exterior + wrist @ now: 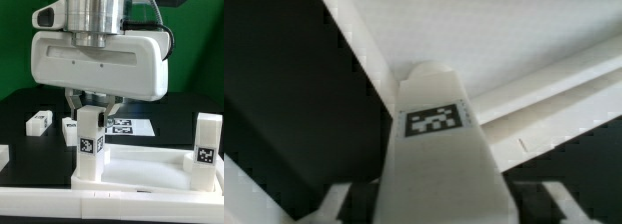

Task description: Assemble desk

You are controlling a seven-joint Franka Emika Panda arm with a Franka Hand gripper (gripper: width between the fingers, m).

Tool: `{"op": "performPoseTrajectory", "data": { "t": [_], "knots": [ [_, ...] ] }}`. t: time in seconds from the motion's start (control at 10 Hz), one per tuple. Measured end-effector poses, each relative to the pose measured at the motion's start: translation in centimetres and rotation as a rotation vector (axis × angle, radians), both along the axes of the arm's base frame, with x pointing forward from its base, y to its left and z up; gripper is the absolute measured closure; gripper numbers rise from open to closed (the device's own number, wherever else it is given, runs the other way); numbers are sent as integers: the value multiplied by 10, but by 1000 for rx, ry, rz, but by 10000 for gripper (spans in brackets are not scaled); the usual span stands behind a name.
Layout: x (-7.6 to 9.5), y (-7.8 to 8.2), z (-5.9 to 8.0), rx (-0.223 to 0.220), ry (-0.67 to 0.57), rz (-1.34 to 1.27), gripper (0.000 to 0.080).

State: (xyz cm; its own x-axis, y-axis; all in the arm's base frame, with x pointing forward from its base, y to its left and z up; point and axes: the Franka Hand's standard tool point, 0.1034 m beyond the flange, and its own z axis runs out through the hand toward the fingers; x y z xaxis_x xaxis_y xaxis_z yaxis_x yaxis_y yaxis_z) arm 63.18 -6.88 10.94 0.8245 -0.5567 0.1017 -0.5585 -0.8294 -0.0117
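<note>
Closest to you in the exterior view, at six o'clock, lies the tabletop (135, 172), rim up. A leg (91, 140) stands upright on its seven o'clock corner, directly under the gripper (92, 103). A second leg (207, 145) stands at four o'clock, and a loose leg (38, 122) lies at nine. The wrist view shows you the fingers (342, 200) flanking the leg's tagged face. You cannot tell whether they clamp it.
</note>
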Motion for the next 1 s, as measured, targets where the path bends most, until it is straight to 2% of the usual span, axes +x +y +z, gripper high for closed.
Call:
{"op": "performPoseTrajectory", "data": {
  "t": [0.2, 0.3, 0.5, 0.7, 1.0],
  "knots": [
    [0, 1, 1, 2, -1, -4, 223],
    [-6, 5, 6, 13, -3, -42, 165],
    [-24, 27, 17, 42, -1, -152, 154],
    [-27, 54, 21, 57, -1, -214, 151],
    [-28, 56, 18, 54, 2, -203, 151]
  ]
}}
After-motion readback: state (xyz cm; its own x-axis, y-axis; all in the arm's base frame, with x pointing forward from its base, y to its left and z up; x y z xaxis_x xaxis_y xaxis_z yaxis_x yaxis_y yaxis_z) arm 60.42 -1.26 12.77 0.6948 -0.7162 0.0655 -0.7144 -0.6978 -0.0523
